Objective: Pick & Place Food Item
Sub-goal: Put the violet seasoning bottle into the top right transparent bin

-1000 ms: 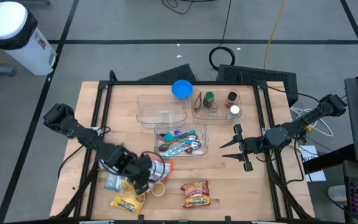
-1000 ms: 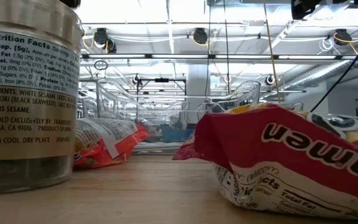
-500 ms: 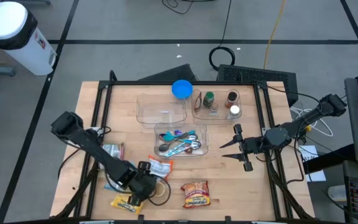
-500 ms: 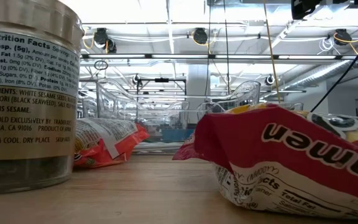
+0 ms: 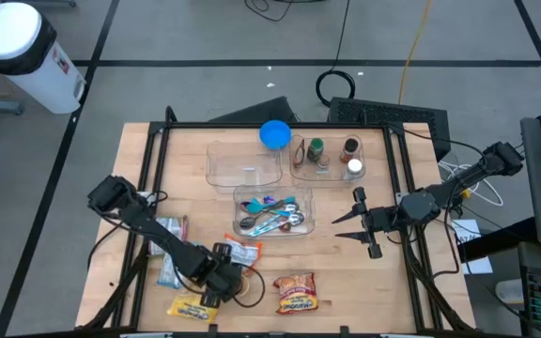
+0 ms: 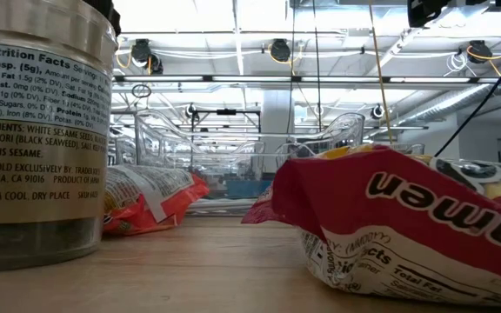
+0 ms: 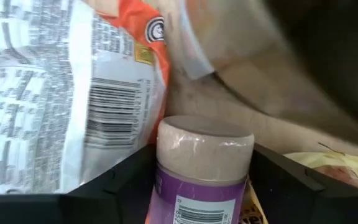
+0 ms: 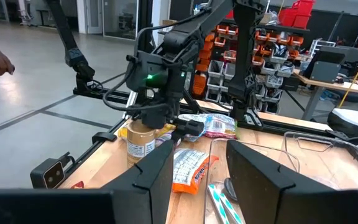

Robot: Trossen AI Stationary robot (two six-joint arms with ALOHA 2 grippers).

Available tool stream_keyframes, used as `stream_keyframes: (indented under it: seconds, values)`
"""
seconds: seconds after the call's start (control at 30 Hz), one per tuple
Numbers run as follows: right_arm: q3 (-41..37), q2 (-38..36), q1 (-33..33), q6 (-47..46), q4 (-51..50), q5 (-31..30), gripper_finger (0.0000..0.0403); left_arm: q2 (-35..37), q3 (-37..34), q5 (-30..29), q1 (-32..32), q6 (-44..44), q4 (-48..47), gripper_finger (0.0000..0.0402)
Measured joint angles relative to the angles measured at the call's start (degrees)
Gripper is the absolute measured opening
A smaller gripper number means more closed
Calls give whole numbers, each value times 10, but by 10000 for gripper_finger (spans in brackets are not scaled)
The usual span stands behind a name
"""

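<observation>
Spice jar [image 7: 202,168], tan lid, purple label, lies on its side near the table's front edge, bracketed by the left gripper [image 5: 222,282], fingers wide, contact unclear. Clear bin [image 5: 303,225] holds spoons [image 5: 272,218]. Right gripper [image 5: 352,223] hovers partly open, holding nothing.

From above, my left hand [image 5: 222,282] covers the seasoning jar [image 7: 202,168], so I cannot see my grip there. At counter height the jar [image 6: 37,130] is cut off at the edge, as is the ramen packet [image 6: 407,222].
</observation>
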State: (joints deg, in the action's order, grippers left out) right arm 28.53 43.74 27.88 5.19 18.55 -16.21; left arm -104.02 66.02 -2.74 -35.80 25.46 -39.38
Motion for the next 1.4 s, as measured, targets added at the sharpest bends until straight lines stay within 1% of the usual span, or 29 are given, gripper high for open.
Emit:
stream_keyframes:
  seconds: [0.07, 0.2, 0.27, 0.33, 0.43, 0.5, 0.6, 0.7, 0.87, 1.0, 1.13, 1.2, 1.27, 1.3, 1.4]
  values:
    - [0, 0, 0, 0, 0, 0, 139, 11, 0, 11, 4, -1, 0, 226]
    - [0, 0, 0, 0, 0, -1, 139, 47, 0, 22, 13, 8, 0, 172]
    - [0, 0, 0, 0, 0, -1, 139, 73, 0, 22, 19, 13, -1, 157]
    - [0, 0, 0, 0, 0, -1, 139, 105, 0, 15, 25, 20, -4, 157]
    - [0, 0, 0, 0, 0, -1, 139, 158, 0, -17, 34, 36, -5, 157]
    - [0, 0, 0, 0, 0, -1, 139, 195, 0, -48, 41, 47, -4, 159]
    - [0, 0, 0, 0, 0, -1, 139, 245, 0, -112, 52, 59, 10, 176]
    - [0, 0, 0, 0, 0, -1, 139, 278, 0, -141, 62, 64, 30, 177]
    - [0, 0, 0, 0, -1, -1, 139, 292, 1, -139, 73, 67, 22, 152]
    - [0, 0, 0, -1, -1, -1, 139, 288, 1, -140, 77, 68, 1, 152]
    - [0, 0, 0, -6, -1, -2, 139, 278, 1, -138, 78, 66, -15, 160]
    - [0, 0, 0, -6, -1, -2, 139, 277, 1, -145, 78, 65, 5, 159]
    - [0, 0, 0, -6, 0, -2, 139, 276, 1, -171, 78, 55, 31, 150]
    - [0, 1, 0, -6, 1, -2, 139, 276, 1, -185, 78, 45, 54, 148]
    - [0, 7, -1, -6, 4, -2, 139, 271, 1, -233, 81, -19, 174, 141]
